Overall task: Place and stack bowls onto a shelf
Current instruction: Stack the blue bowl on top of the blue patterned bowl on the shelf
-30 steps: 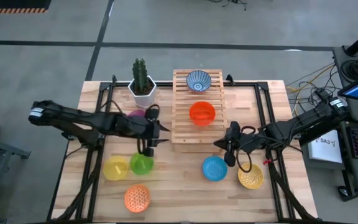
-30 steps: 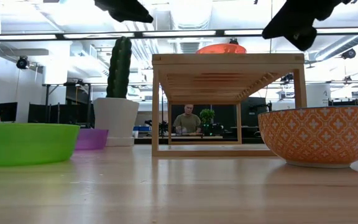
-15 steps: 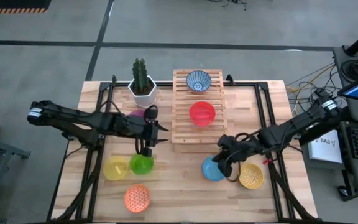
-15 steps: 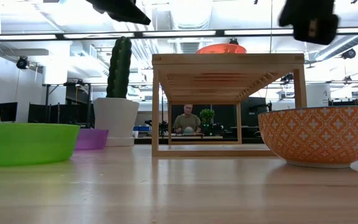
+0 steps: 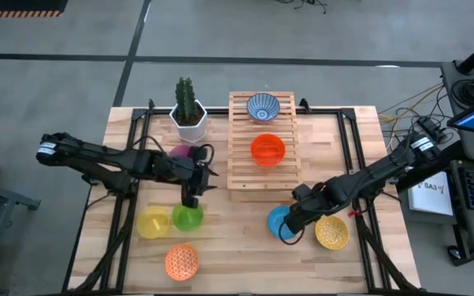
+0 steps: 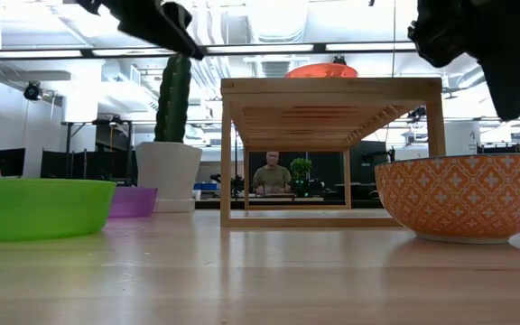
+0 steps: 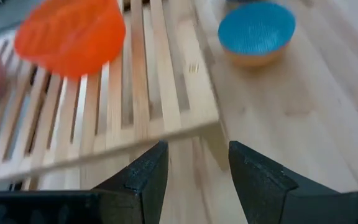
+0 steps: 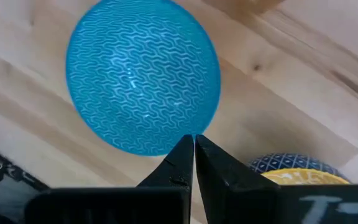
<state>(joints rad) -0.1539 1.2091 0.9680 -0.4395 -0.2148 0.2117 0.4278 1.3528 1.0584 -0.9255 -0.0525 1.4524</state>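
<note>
**Right end effector closed above blue bowl; two bowls on shelf**

The right end effector point(image 8: 194, 149) hangs over the near rim of the blue bowl point(image 5: 281, 221), fingers pressed together, holding nothing. The left end effector point(image 7: 194, 163) is parted and empty, beside the shelf point(image 5: 241, 177) and above the green bowl point(image 5: 188, 217). The red-orange bowl point(image 5: 267, 150) and blue-white patterned bowl point(image 5: 262, 106) sit apart on the shelf. Remaining bowls rest on the worktop point(image 5: 237, 247).

Overhead and table-level views, both on the shelf point(image 5: 262, 145).
</note>
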